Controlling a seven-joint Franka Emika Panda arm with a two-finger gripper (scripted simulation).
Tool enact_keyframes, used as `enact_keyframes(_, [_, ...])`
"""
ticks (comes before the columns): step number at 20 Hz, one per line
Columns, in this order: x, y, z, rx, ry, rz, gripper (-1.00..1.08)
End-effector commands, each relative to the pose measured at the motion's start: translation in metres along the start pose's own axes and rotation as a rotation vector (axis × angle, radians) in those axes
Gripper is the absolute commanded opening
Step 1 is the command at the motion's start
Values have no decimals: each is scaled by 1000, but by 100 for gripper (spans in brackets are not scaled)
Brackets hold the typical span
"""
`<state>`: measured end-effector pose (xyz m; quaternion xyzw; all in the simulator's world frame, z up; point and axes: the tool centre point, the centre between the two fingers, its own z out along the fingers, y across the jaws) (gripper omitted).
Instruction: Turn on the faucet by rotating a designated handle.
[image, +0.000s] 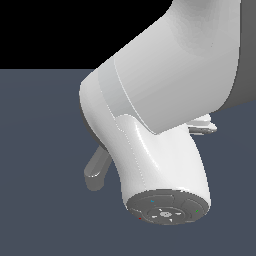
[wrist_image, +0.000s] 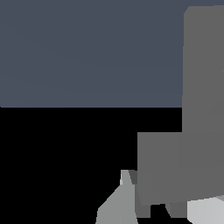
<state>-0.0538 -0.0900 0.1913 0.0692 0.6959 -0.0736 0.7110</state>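
Arm (image: 165, 100): we see the big white robot arm filling most of the exterior view; it hides nearly all that lies behind it; a round grey cap with small marks sits on its low end.
Floor (image: 40, 165): we see a flat dark blue-grey floor under the arm; above it the background is black.
Faucet (wrist_image: 183, 166): in the wrist view we see it very close, as big flat grey blocks; one tall grey slab stands up and a wider grey block sits in front of it; we cannot tell which part of the faucet each block is.
Spout (image: 96, 172): in the exterior view we see a thick rounded grey piece poking out from behind the arm, on the exterior view's left; it looks like the spout, but most of it is hidden.
Gripper (wrist_image: 155, 210): we see only small pale bits of it at the edge of the wrist view, right up against the grey blocks; we cannot tell how wide it is or if it holds anything.
Handle: we cannot pick it out for sure in either view.
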Motion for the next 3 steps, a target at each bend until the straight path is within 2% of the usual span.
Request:
enact_keyframes(1, [15, 5, 2, -16, 23, -12, -100])
enact_keyframes(3, [17, 4, 2, -15, 22, -12, -100])
